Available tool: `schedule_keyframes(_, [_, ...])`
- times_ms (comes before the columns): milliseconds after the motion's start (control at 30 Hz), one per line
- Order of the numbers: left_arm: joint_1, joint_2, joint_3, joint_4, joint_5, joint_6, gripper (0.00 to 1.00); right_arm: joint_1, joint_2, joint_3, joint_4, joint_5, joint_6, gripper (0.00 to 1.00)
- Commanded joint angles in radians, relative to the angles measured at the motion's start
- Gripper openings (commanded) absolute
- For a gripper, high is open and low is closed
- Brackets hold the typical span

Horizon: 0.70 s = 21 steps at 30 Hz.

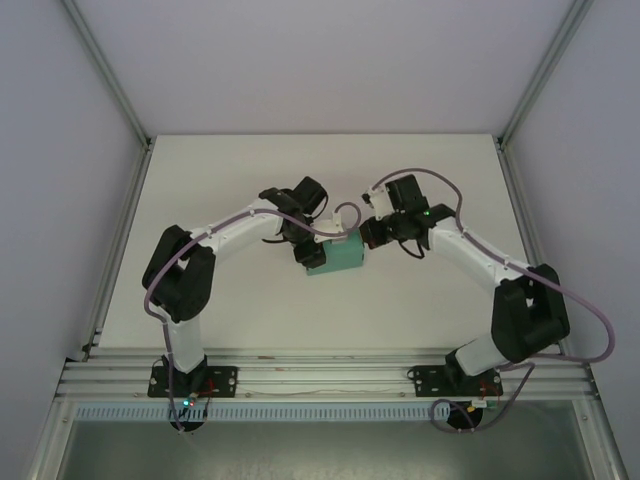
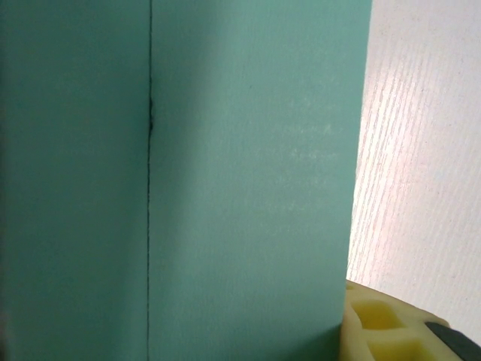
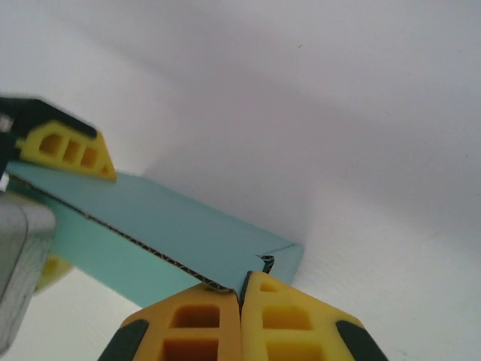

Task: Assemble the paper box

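Note:
The paper box (image 1: 342, 256) is a small teal-green folded shape held just above the white table, between both grippers. My left gripper (image 1: 311, 248) clamps its left end. In the right wrist view one yellow left finger (image 3: 68, 147) lies on top of the box (image 3: 173, 222) and another shows below it. The left wrist view has teal card (image 2: 248, 165) with a fold line right up close, and one yellow finger (image 2: 379, 323) beside it. My right gripper (image 1: 367, 236) is shut, its fingertips (image 3: 240, 280) pinching the corrugated card edge at the box's right corner.
The white table (image 1: 240, 180) spreads around the box. White enclosure walls with metal corner posts (image 1: 110, 70) rise on both sides. An aluminium rail (image 1: 320, 365) carrying the arm bases runs along the near edge. Purple cables loop over both arms.

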Motion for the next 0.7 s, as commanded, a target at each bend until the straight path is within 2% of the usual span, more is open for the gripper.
schedule_keyframes(0, [0.005,0.006,0.033,0.014,-0.002,-0.033,0.39,0.052,-0.074,-0.099,0.215,0.103,0.267,0.00])
schedule_keyframes(133, [0.005,0.008,0.040,0.015,-0.005,-0.029,0.39,0.077,-0.095,-0.208,0.321,0.144,0.261,0.00])
schedule_keyframes(267, [0.004,0.005,0.040,0.017,-0.009,-0.033,0.39,0.077,-0.081,-0.298,0.375,0.201,0.160,0.00])
schedule_keyframes(367, [0.005,-0.002,0.036,0.020,-0.013,-0.040,0.40,0.088,-0.108,-0.405,0.494,0.136,0.073,0.00])
schedule_keyframes(433, [0.005,-0.005,0.035,0.028,-0.014,-0.051,0.43,0.088,-0.125,-0.466,0.578,0.139,0.061,0.00])
schedule_keyframes(567, [0.005,-0.011,0.040,0.041,-0.021,-0.070,0.46,0.090,-0.130,-0.494,0.606,0.158,0.065,0.00])
schedule_keyframes(667, [0.005,-0.018,0.045,0.044,-0.021,-0.079,0.55,0.092,-0.132,-0.497,0.609,0.176,0.064,0.00])
